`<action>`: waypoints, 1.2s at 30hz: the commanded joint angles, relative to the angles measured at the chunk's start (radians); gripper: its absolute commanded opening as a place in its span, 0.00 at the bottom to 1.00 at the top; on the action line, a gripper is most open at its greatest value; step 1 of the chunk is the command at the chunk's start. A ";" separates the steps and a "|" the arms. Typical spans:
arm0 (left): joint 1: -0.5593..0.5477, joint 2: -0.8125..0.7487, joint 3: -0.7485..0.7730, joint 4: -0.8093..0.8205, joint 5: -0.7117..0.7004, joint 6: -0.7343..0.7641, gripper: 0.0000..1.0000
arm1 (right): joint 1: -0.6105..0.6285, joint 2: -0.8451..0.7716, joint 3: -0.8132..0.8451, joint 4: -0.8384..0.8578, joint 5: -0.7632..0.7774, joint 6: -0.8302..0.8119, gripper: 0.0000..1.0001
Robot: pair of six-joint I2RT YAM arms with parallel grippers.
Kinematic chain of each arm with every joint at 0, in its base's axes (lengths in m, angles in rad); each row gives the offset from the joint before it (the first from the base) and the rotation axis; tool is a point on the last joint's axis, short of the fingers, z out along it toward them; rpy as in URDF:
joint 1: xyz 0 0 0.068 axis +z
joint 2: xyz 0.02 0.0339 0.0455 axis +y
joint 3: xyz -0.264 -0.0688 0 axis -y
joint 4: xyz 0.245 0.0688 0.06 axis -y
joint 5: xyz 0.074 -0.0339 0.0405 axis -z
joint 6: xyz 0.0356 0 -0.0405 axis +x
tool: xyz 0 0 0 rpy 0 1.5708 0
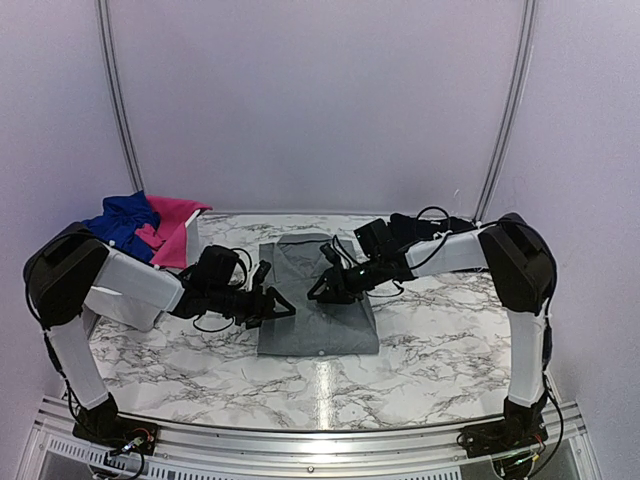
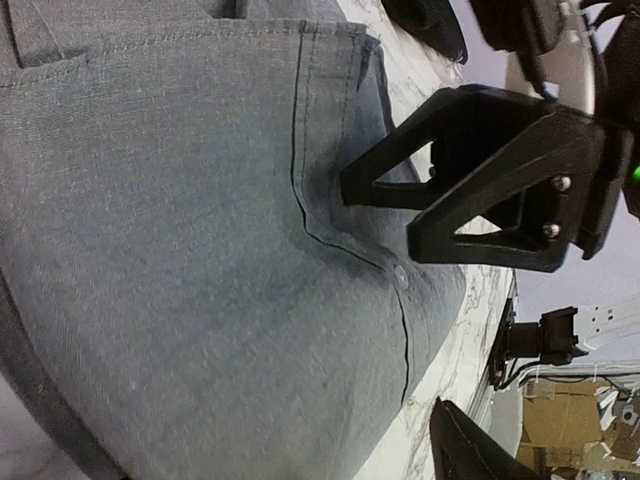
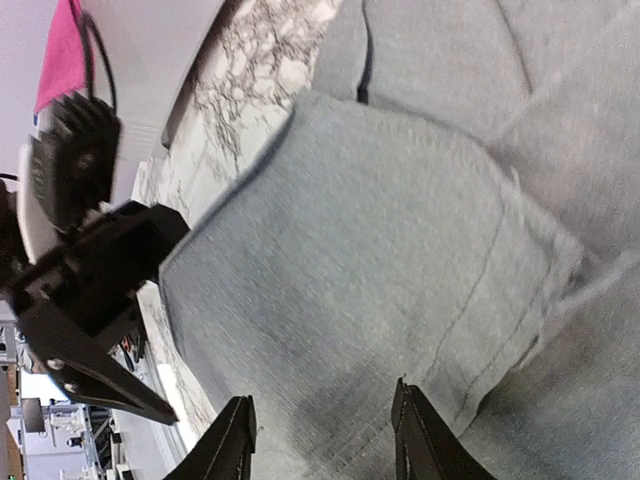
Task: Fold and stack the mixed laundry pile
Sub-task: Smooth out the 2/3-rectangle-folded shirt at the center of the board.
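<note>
Grey collared shirt being shown folded flat, centre of frame, on marble table. Left gripper being held released, fingers spread, at shirt's left edge. Right gripper being held unclenched, low over shirt's middle, nothing pinched. Blue piece and pink piece being carried in white basket, upper left. Bare marble being left right of shirt and below it.

Centre of table: shirt, flat, collar end to the rear. Back-left corner: basket, pile of clothes in it and over its rim. At shirt's left edge: left gripper. Over shirt's middle, from the right: right gripper. Tips facing, near, apart.
</note>
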 commanded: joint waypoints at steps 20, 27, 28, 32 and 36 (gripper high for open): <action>-0.026 -0.051 -0.278 0.210 0.251 -0.132 0.05 | -0.044 0.191 0.117 -0.131 0.151 -0.018 0.42; -0.025 -0.025 -0.291 0.104 0.072 -0.128 0.07 | -0.040 0.122 0.034 -0.085 0.094 -0.037 0.43; -0.025 -0.034 -0.277 0.087 0.057 -0.126 0.22 | -0.038 0.106 0.023 -0.074 0.082 -0.039 0.44; -0.025 -0.115 -0.222 0.028 0.037 -0.083 0.47 | -0.035 0.010 0.023 -0.051 0.015 -0.055 0.50; -0.024 -0.271 -0.136 -0.202 -0.073 0.021 0.65 | -0.039 -0.131 0.069 -0.107 -0.014 -0.089 0.65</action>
